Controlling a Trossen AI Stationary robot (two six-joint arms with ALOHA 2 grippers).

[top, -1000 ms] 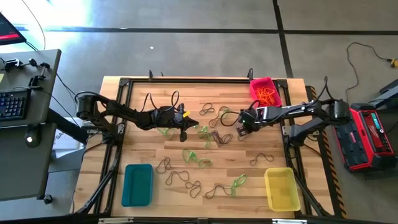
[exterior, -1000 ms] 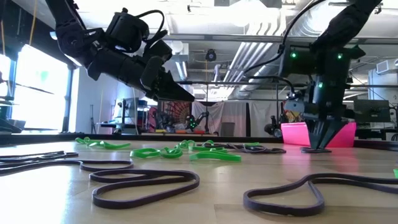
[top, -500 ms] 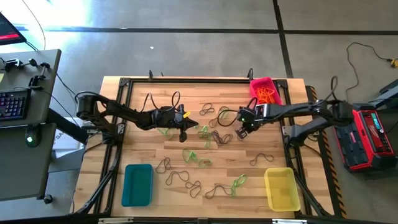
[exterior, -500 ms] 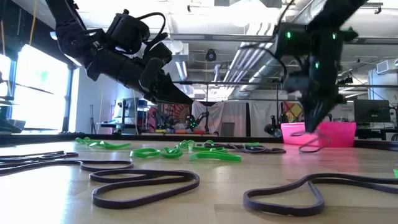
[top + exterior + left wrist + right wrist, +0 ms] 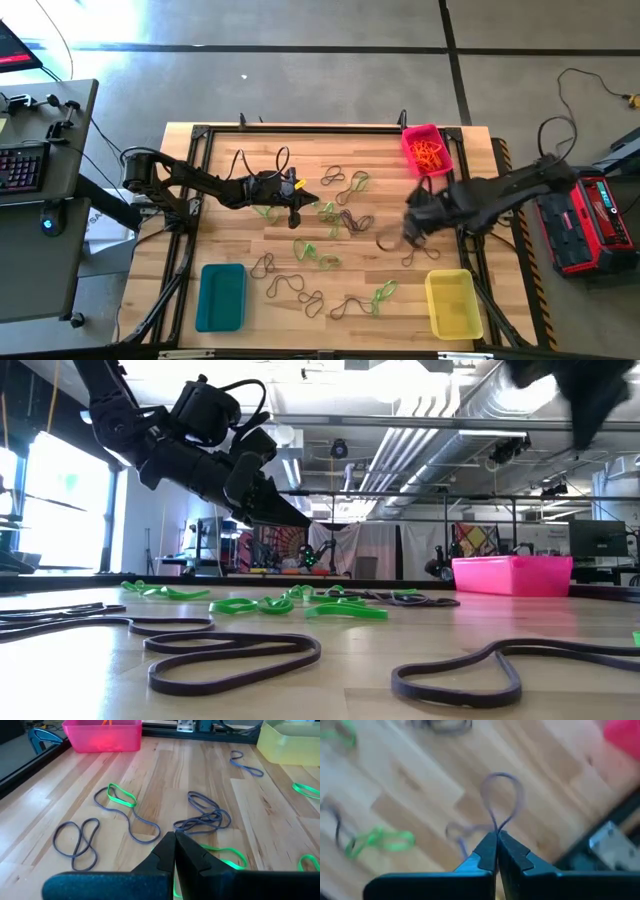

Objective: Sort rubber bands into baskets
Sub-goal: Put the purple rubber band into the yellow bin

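Dark rubber band [image 5: 501,800] in right tool [image 5: 496,840].

A light wooden slatted table [image 5: 230,150] carries scattered thin green and dark rubber bands [image 5: 300,290], a pink-red plastic basket [image 5: 409,151] at a far corner, and teal [image 5: 221,297] and yellow baskets [image 5: 452,302] along the near edge.

Place: robotics lab | exposed ceiling ducts [image 5: 420,440] — concrete floor [image 5: 300,80] — keyboard desk [image 5: 40,190]

No legible text, label, brand, number or sign appears in any view; markings on the background equipment are too small to read.
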